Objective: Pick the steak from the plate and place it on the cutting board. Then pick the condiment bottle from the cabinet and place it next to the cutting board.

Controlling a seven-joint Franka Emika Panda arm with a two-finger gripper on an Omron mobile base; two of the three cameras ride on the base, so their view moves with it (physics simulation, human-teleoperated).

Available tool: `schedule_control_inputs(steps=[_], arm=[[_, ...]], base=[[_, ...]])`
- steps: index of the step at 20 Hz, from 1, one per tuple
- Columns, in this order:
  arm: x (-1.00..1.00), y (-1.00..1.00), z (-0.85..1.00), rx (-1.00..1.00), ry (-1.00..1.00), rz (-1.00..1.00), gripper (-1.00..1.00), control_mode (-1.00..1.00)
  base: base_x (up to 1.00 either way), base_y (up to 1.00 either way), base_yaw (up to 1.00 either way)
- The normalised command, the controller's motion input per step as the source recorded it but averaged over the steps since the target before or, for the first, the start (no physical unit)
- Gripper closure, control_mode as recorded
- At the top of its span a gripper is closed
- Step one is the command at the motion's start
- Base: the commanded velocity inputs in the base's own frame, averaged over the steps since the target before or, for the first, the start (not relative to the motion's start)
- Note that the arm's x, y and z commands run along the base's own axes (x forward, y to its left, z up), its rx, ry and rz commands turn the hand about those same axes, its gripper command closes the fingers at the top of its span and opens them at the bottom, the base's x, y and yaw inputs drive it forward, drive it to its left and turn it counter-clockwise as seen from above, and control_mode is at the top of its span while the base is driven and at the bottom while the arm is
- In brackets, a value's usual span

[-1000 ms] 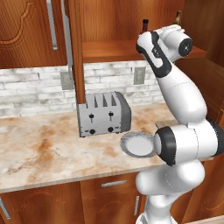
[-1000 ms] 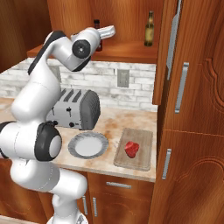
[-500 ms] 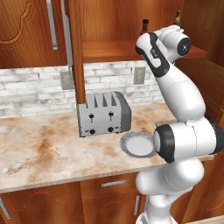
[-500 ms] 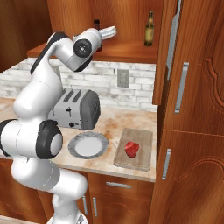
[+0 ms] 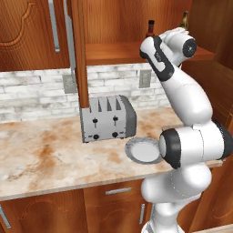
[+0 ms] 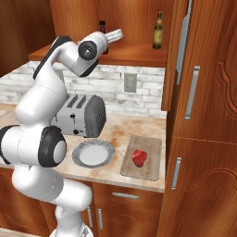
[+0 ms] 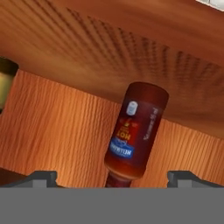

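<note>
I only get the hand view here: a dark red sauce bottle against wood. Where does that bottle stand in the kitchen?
Observer: The condiment bottle stands on the open shelf of the cabinet, above the toaster.
Operator: Is the claw gripping it?
Observer: No. The gripper is open beside the bottle, up at the shelf.
Operator: And the meat?
Observer: The steak lies on the cutting board, and the plate beside the board has nothing on it.
Operator: Anything else on that shelf?
Observer: A taller green bottle stands further right on the shelf.
</note>
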Motion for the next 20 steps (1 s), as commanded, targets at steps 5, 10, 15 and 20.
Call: schedule_control_inputs(steps=[5,10,15,20], arm=[[0.00,0.22,0.12,0.03,0.04,-0.02,-1.00,-1.00],[0.00,0.16,0.18,0.07,0.02,-0.03,-1.00,-1.00],[0.00,0.06,0.12,0.12,0.03,-0.05,-1.00,-1.00],[0.00,0.14,0.00,0.14,0.14,-0.04,-1.00,-1.00]], base=[[0.00,0.00,0.00],[0.00,0.00,0.00],[0.00,0.00,0.00],[0.00,0.00,0.00]])
